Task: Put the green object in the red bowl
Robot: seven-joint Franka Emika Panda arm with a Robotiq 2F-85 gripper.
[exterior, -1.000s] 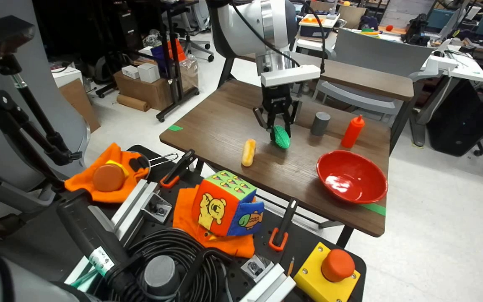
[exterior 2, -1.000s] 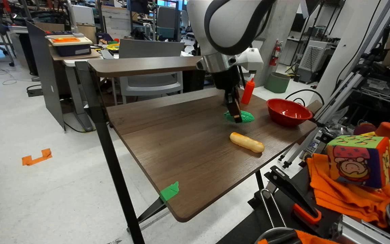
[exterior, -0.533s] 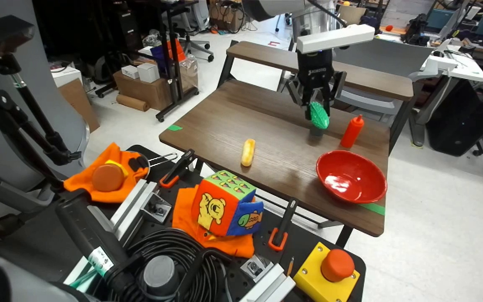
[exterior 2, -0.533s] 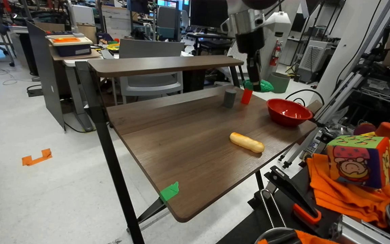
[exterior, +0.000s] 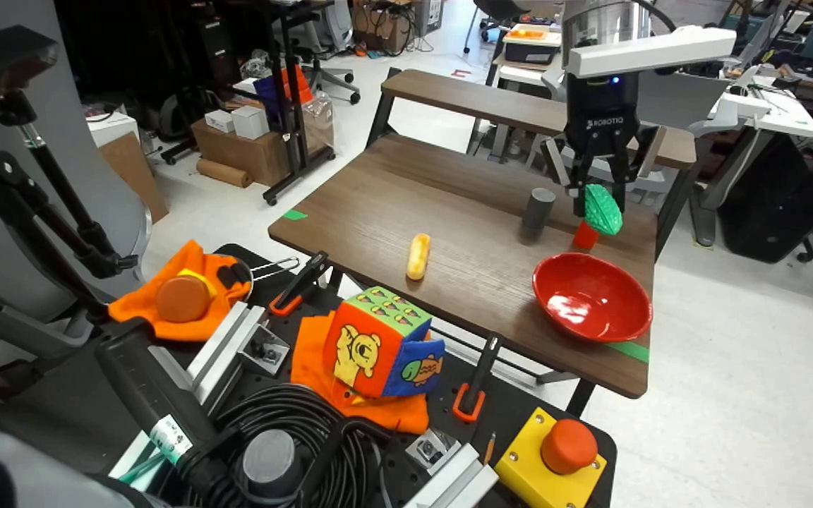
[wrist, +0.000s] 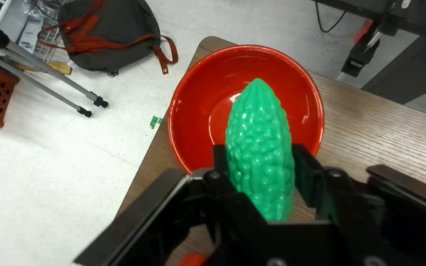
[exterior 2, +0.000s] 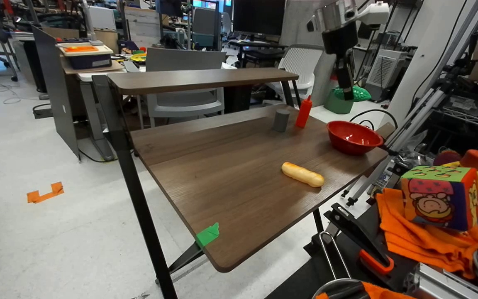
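Sweeping toward the red bowl [exterior: 592, 300] since the earlier frame, the fingers [wrist: 304, 171] are now carrying the green object [wrist: 259, 147] high above the table [exterior: 371, 190]. They are pressing it from both sides, narrowed to its thickness, and its pointed end is jutting out past them. In the wrist view the object is overlapping the bowl; in both exterior views it is hanging above the bowl and well apart from it, though whether it is hanging squarely over the middle I cannot tell. Grasping and lifting are looking finished, and carrying is seeming nearly so; lowering the object into the bowl and letting go are still waiting. Farther out, the change is showing against the neighbors: in an exterior view the object is now hiding the top of the red bottle [exterior: 585, 238], whereas in the earlier frame it is covering much of the gray cylinder [exterior: 539, 209], which is now standing in full view. Bowl, bottle, cylinder and the yellow oblong piece [exterior: 418, 257] are staying put on the table; only the fingers and their load are shifting.
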